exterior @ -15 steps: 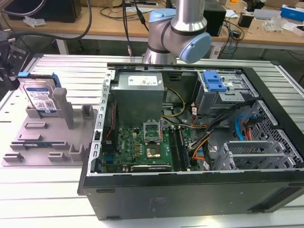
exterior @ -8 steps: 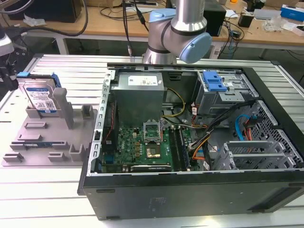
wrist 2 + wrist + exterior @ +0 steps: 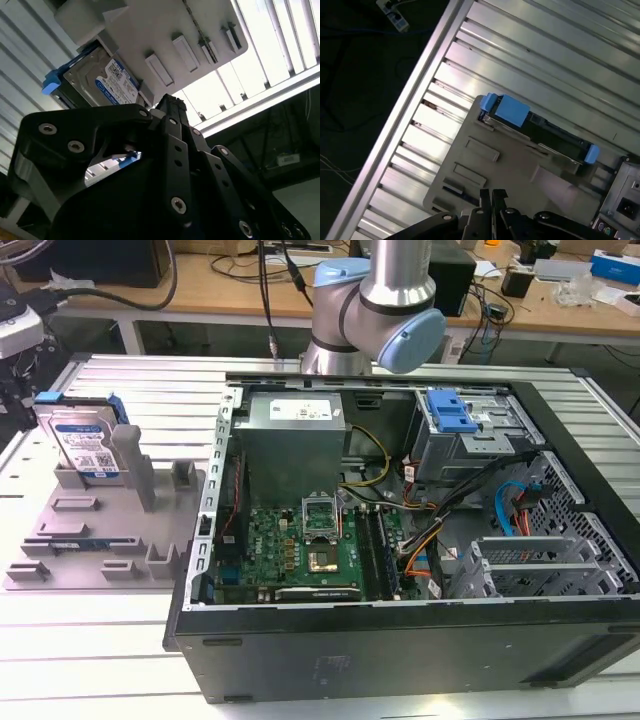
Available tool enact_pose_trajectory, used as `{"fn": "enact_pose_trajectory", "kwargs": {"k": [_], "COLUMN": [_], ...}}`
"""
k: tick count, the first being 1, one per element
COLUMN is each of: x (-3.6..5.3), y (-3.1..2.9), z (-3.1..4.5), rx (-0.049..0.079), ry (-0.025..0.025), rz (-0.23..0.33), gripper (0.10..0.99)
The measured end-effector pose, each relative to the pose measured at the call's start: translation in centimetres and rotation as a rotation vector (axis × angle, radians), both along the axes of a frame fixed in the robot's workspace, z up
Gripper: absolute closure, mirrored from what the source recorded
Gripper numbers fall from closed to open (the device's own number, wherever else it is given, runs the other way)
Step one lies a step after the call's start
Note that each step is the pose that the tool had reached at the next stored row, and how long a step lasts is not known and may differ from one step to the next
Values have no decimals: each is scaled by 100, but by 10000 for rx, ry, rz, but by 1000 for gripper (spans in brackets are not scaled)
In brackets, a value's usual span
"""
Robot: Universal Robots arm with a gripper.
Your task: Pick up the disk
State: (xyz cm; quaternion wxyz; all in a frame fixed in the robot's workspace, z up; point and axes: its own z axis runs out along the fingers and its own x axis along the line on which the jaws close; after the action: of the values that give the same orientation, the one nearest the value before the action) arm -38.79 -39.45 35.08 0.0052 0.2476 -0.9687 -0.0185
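Observation:
The disk [image 3: 85, 445] is a silver hard drive with a blue-and-white label and blue side rails. It stands on edge in a slot at the back of the grey fixture plate [image 3: 60, 540], on the exterior view's left. The second wrist view shows its label face [image 3: 107, 82], and the first wrist view shows its edge [image 3: 540, 132]. My gripper [image 3: 492, 196] hangs well above the fixture plate, apart from the disk. Its black fingers [image 3: 170, 105] are shut together with nothing between them.
An open computer case [image 3: 400, 490] takes up the middle and right of the slatted aluminium table [image 3: 100, 640]. Inside are a power supply [image 3: 295, 435], a motherboard and a blue bracket [image 3: 448, 412] on the drive cage. A thin dark strip [image 3: 85, 545] lies on the fixture. The table edge [image 3: 420, 85] borders dark floor.

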Motion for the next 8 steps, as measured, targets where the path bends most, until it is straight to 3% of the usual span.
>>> {"fn": "enact_pose_trajectory", "kwargs": {"k": [1, 2, 3, 5, 8], "x": [0, 0, 0, 0, 0], "y": [0, 0, 0, 0, 0], "z": [0, 0, 0, -1, -1], "rx": [0, 0, 0, 0, 0], "ry": [0, 0, 0, 1, 1], "rz": [196, 528, 703, 1156, 2050], "gripper": [914, 788, 788, 671, 604]}}
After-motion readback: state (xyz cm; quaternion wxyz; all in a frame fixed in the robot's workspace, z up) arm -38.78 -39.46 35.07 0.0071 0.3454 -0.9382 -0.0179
